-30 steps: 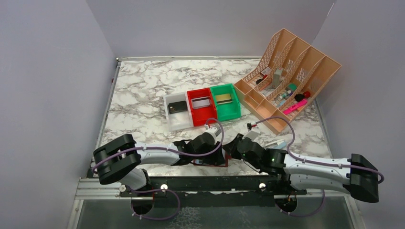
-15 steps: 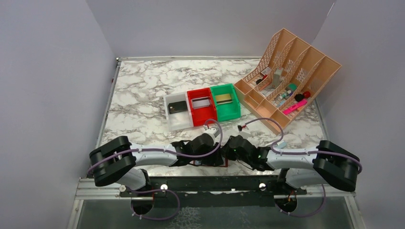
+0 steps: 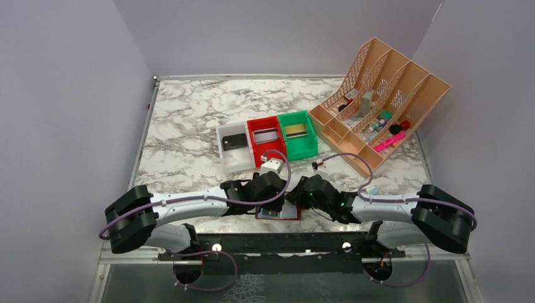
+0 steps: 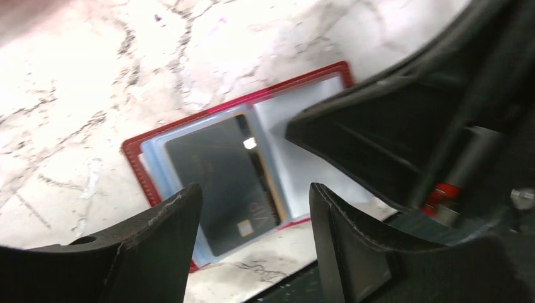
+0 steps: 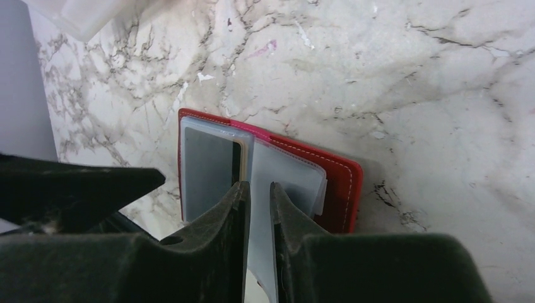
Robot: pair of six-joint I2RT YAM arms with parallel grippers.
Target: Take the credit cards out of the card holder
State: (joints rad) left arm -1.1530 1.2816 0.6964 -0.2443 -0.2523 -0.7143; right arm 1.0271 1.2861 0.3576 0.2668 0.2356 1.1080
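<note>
Left wrist view: my left hand (image 4: pixel 252 196) hangs released, empty, just above the open card holder (image 4: pixel 281 183) on the tabletop (image 4: pixel 94 76); the dark card (image 4: pixel 221 183) lies straight ahead, long axis along my reach. My right hand (image 5: pixel 258 186) is just over a clear pocket leaf (image 5: pixel 284 170).

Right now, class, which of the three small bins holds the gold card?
The green bin, rightmost of the three, beside the tan organizer, holds the gold card. The red bin holds a silver card, the white bin a black card.
</note>
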